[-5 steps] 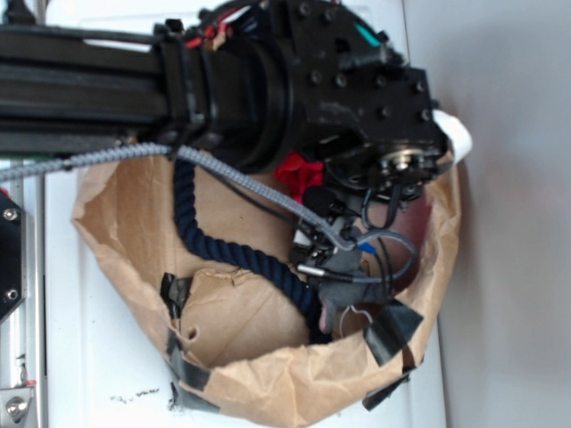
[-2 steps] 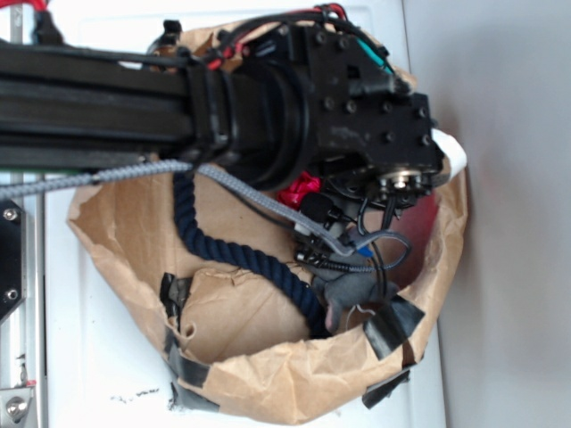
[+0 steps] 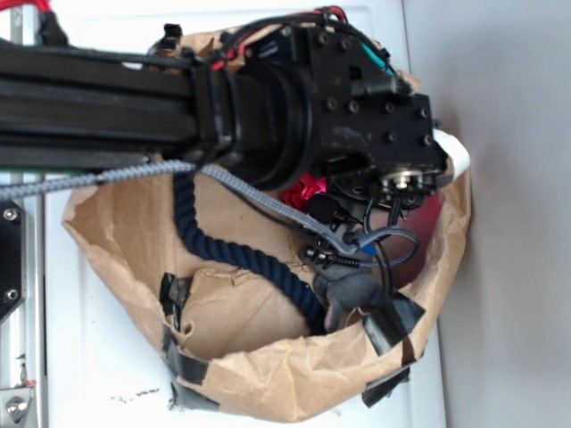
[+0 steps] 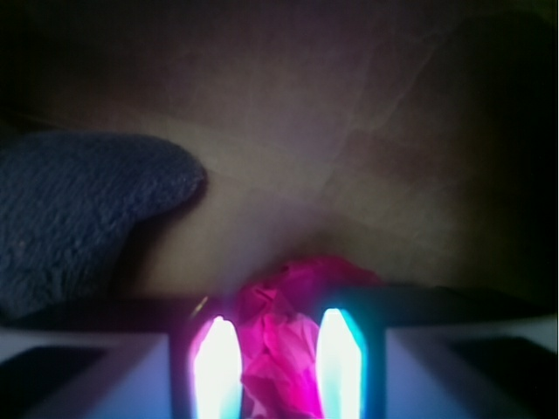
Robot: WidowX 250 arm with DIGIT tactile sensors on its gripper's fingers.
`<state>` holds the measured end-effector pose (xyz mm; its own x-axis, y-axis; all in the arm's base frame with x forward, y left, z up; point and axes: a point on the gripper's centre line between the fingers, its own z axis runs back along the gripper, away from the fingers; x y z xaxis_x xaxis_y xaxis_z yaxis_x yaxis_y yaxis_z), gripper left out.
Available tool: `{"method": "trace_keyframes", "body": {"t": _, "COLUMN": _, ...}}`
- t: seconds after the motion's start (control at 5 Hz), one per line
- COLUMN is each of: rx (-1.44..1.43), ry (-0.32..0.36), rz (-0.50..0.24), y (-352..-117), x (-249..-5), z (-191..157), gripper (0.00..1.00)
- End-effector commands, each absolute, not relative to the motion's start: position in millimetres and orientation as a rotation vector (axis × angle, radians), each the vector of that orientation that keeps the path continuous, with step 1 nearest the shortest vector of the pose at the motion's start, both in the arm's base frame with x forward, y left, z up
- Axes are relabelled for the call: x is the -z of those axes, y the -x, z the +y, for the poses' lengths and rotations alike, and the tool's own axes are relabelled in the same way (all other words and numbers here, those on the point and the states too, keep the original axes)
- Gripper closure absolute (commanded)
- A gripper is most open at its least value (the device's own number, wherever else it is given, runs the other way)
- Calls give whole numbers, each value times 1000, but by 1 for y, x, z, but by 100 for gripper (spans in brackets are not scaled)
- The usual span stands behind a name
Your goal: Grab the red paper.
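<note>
Red paper (image 4: 284, 336) sits crumpled between the two glowing fingers (image 4: 217, 367) of the gripper (image 4: 278, 371) in the wrist view, apparently pinched, though contact cannot be told for sure in the dim blur; lies low inside the brown paper bag (image 3: 125, 241), with grey plush toy (image 4: 79, 218) off to one side. Shows in the exterior view only as a small red patch (image 3: 303, 190) under the black arm (image 3: 268, 98), fingers hidden there, beside a dark blue rope (image 3: 232, 250) curling across the bag floor. Rests, bag patched with black tape (image 3: 393, 323), on a white surface (image 3: 98, 366) next to a pale wall (image 3: 508, 223).
</note>
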<state>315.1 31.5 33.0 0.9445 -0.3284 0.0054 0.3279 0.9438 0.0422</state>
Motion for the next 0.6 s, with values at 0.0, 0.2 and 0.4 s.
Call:
{"method": "trace_keyframes", "body": {"t": 0.0, "rx": 360, "ry": 2, "rz": -133, "y": -306, "x": -42, "z": 33, "gripper": 100}}
{"method": "trace_keyframes", "body": {"t": 0.2, "rx": 328, "ry": 38, "rz": -238, "y": -291, "x": -48, "z": 44, "gripper": 100}}
{"method": "trace_keyframes", "body": {"t": 0.4, "rx": 297, "ry": 81, "rz": -304, "y": -281, "x": -51, "z": 55, "gripper": 100}}
